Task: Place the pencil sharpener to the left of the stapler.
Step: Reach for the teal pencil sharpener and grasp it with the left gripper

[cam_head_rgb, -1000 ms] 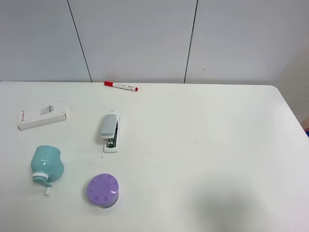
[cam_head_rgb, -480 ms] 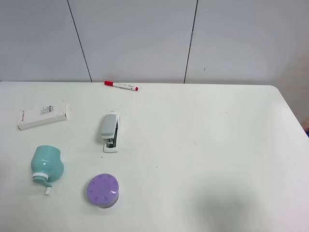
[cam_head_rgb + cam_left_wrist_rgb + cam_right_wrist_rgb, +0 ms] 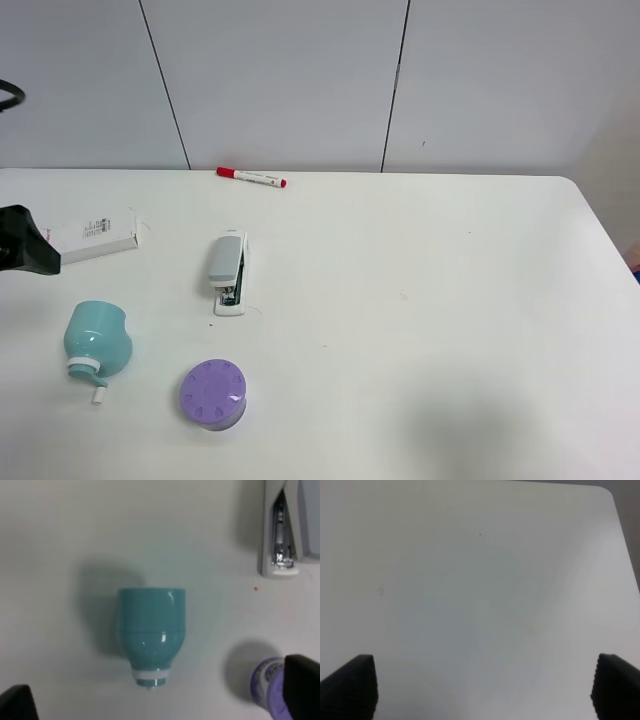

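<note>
On the smooth matte white table (image 3: pixel 420 300), toward the near left: the pencil sharpener (image 3: pixel 97 340), tipped on its side. Glossy light teal plastic, rounded like a squat jar, narrowing to a white collar and a small white crank pointing at the near edge. Touched by nothing. Farther back and to the right, apart from it: the stapler (image 3: pixel 227 272), long and slim, with a light grey top over a white base and dark metal showing at its near end. Right of the sharpener, near the front: a purple cylinder (image 3: pixel 212 394), round, with knobs ringing its flat top. Back on the left, a flat white rectangular box (image 3: pixel 95 236) with small print. By the wall, a thin red-capped marker (image 3: pixel 250 178).

Left gripper (image 3: pixel 160 700) above the table, black fingers spread wide, the sharpener in view between them, nothing held. At the left edge of the high view, a black wedge (image 3: pixel 28 252) over the box's end, probably that same gripper, too cropped to be sure. Right gripper (image 3: pixel 482 687) likewise spread wide over bare table, ribbed black pads (image 3: pixel 350 685), empty.
</note>
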`<action>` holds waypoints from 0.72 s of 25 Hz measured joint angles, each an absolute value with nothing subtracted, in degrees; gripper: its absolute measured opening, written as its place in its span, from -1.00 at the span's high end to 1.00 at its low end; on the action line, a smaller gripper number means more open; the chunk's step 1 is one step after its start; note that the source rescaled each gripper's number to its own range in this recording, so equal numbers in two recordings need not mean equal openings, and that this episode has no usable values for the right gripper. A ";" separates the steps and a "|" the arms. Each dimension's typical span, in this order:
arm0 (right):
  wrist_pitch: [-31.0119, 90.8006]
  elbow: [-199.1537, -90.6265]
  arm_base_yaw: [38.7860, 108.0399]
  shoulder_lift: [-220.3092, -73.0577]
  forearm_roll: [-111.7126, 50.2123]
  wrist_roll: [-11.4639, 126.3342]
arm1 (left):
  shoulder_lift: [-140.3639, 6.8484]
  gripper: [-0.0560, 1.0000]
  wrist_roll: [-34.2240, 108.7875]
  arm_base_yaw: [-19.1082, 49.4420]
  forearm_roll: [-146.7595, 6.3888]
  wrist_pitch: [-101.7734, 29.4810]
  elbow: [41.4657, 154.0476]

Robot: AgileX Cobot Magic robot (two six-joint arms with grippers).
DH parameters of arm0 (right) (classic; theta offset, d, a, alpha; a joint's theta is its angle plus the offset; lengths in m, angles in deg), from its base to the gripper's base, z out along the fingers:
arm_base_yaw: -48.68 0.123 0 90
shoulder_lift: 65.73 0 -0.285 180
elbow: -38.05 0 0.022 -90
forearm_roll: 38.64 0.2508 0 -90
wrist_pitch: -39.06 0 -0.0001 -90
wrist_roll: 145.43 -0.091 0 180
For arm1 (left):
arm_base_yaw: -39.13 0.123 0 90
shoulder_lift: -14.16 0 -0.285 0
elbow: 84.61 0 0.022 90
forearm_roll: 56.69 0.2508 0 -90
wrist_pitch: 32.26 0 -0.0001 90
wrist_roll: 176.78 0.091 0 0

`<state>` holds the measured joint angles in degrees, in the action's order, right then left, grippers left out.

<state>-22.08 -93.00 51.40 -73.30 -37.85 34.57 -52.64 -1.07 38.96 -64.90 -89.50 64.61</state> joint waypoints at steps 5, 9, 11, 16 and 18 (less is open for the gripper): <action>-22.08 -93.00 51.40 -73.30 -37.85 34.57 | -56.83 -1.00 -0.20 32.96 -63.16 -88.05 64.78; -22.08 -93.00 51.40 -73.30 -37.85 34.57 | -60.57 -1.00 -0.20 32.61 -62.64 -87.37 64.78; -22.08 -93.00 51.40 -73.30 -37.85 34.57 | -62.12 -1.00 -0.20 32.61 -62.57 -87.09 64.78; -22.08 -93.00 51.40 -73.30 -37.85 34.57 | -64.04 -1.00 -0.20 31.98 -62.46 -83.90 62.10; -22.08 -93.00 51.40 -73.30 -37.85 34.57 | -64.09 -1.00 -0.16 31.75 -62.40 -81.19 59.03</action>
<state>-22.08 -93.00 51.40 -73.30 -37.85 34.57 -64.09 -0.16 31.75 -62.40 -81.19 59.03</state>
